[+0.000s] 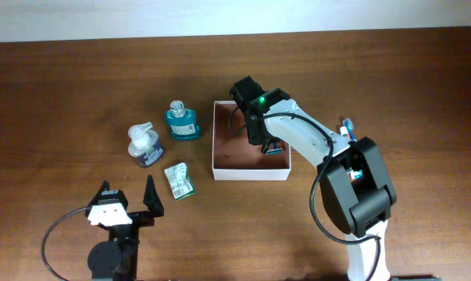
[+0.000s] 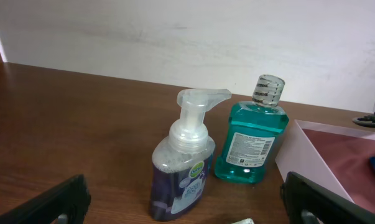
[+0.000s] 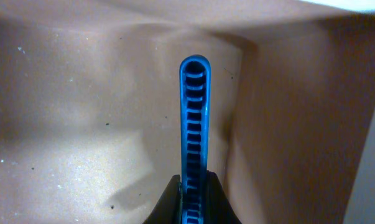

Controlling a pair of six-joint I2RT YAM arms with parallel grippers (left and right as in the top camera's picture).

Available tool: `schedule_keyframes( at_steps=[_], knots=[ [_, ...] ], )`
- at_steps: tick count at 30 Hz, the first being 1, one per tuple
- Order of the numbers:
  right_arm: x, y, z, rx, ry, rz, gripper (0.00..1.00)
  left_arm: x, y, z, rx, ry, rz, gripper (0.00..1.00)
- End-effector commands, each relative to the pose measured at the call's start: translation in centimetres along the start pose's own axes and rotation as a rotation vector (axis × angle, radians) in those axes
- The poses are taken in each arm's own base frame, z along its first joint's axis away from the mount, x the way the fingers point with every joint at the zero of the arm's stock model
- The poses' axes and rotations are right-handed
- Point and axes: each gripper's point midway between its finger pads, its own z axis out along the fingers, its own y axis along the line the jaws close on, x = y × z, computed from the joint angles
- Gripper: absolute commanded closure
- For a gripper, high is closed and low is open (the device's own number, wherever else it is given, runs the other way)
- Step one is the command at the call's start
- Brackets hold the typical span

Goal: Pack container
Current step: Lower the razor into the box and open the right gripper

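- The left hand [image 1: 127,188] sits at the robot's edge of the tabletop [image 1: 63,94], well to the left of the container [image 1: 247,173] and nearer than it. Its two fingers are spread wide, with nothing between them.
- A green-and-white packet [image 1: 180,179] lies flat on the wood just left of the container's near left corner, close to the wall but apart from it.
- A soap pump bottle [image 1: 144,145] stands upright further left of the container than the packet. It has a clear body, a purple label and a clear pump head whose spout points toward the container.
- The container rests near the middle of the tabletop. It is a square, shallow, open box with thin white walls and a pinkish-brown floor, and it is far larger than the bottles beside it.
- The right hand [image 1: 272,147] reaches in over the container's right side and hangs low over the near right part of its floor. Its dark fingers [image 3: 166,206] are drawn in narrow, clamped on a blue ribbed piece [image 3: 193,124].
- From the right wrist camera, the blue ribbed piece sticks straight out of the grip toward an inside corner of the container. I cannot tell whether its tip touches the floor.
- A teal bottle [image 1: 182,122] with a clear cap stands upright just off the container's far left corner, apart from the wall and farther back than the soap pump bottle.
- A small white thing with red and blue on it [image 1: 347,125] lies right of the container, beyond the right arm. It is too small to name.
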Motion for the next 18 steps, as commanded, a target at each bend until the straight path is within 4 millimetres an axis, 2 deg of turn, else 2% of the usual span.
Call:
schedule_keyframes(
  at_steps=[1,4,6,7,18],
  knots=[
    [-0.01,-0.52,0.55,0.032,-0.004,-0.002,0.95,0.20,0.01,0.02,0.003,-0.001,0.009,0.01],
    [-0.02,-0.52,0.55,0.033,-0.004,-0.002,0.94,0.20,0.01,0.02,0.003,-0.001,0.009,0.01],
    [-0.02,-0.52,0.55,0.033,-0.004,-0.002,0.80,0.20,0.01,0.02,0.003,-0.001,0.009,0.01],
    [-0.02,-0.52,0.55,0.033,-0.004,-0.002,0.76,0.20,0.01,0.02,0.003,-0.001,0.009,0.01],
    [-0.46,-0.50,0.21,0.032,-0.015,-0.023,0.77,0.20,0.01,0.02,0.003,-0.001,0.009,0.01]
  ],
)
